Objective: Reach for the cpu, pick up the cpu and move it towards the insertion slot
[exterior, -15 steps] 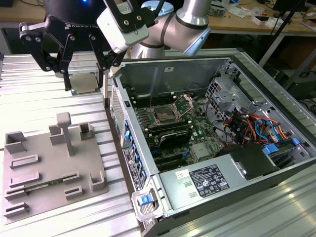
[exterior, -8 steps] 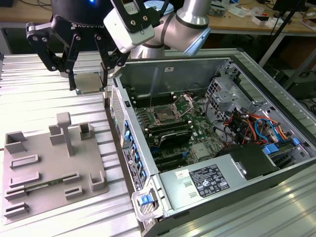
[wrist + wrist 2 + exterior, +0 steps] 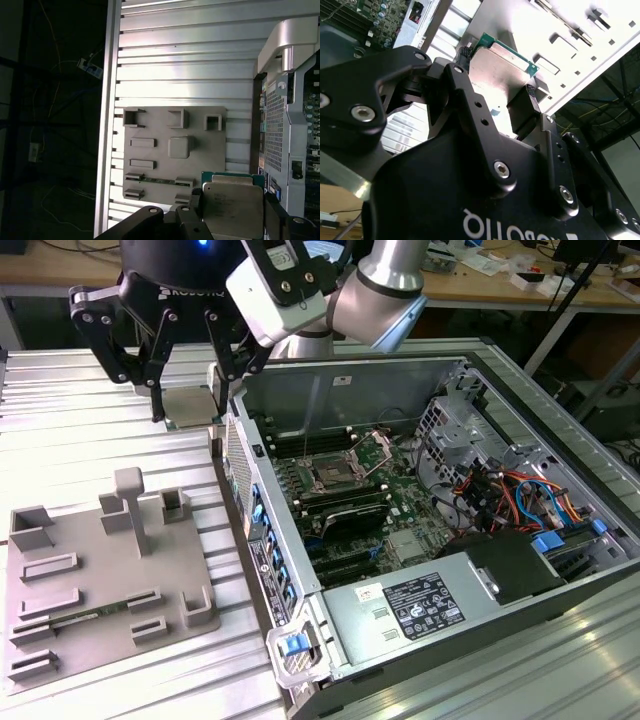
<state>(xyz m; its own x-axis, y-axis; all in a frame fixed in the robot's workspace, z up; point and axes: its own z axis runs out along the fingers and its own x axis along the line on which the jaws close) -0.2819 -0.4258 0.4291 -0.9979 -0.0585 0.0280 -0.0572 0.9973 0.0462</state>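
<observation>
Tool [image 3: 187, 400] clamps cpu [image 3: 192, 406] above ribbed table [image 3: 60, 430], beside open computer case [image 3: 262, 455].

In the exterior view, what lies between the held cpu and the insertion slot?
The cpu hangs in the gripper outside the computer case; the case's side wall and some green motherboard separate it from the insertion slot.

Ribbed metal table [image 3: 80, 430]: grey tray [image 3: 90, 580] & open PC case [image 3: 480, 620].

The exterior view looks down at the computer case [image 3: 440, 530] and grey tray [image 3: 100, 580]; both wrist views sit close behind the gripper [image 3: 185, 405], sharing the chip [image 3: 232, 207].
</observation>
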